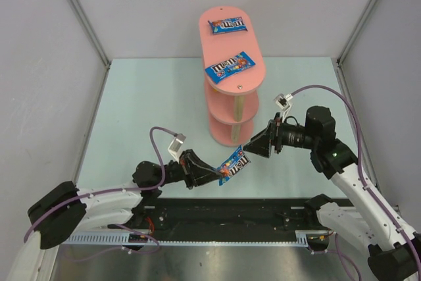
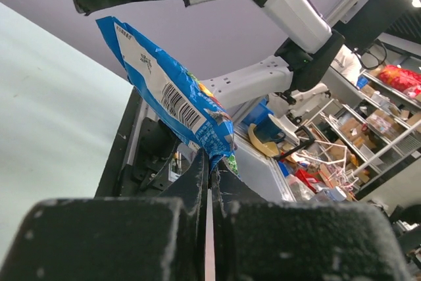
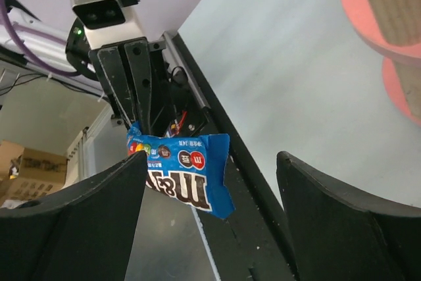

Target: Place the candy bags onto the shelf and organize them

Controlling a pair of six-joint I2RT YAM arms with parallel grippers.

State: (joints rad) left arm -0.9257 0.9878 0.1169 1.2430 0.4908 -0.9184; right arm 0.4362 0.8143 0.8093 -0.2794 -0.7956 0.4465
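Note:
The pink three-tier shelf [image 1: 230, 70] stands at the table's middle back. Two blue candy bags lie on its top board, one at the far end [image 1: 227, 26] and one at the near end [image 1: 229, 66]. My left gripper [image 1: 217, 174] is shut on the lower corner of a third blue candy bag [image 1: 234, 164] and holds it in the air near the shelf's foot. The bag also shows in the left wrist view [image 2: 172, 93] and the right wrist view [image 3: 186, 170]. My right gripper [image 1: 248, 148] is open, its jaws just short of the bag's upper end, not touching it.
Grey walls enclose the pale green table [image 1: 145, 110]. A black rail [image 1: 223, 212] runs along the near edge between the arm bases. The shelf's lower boards [image 3: 388, 44] show in the right wrist view.

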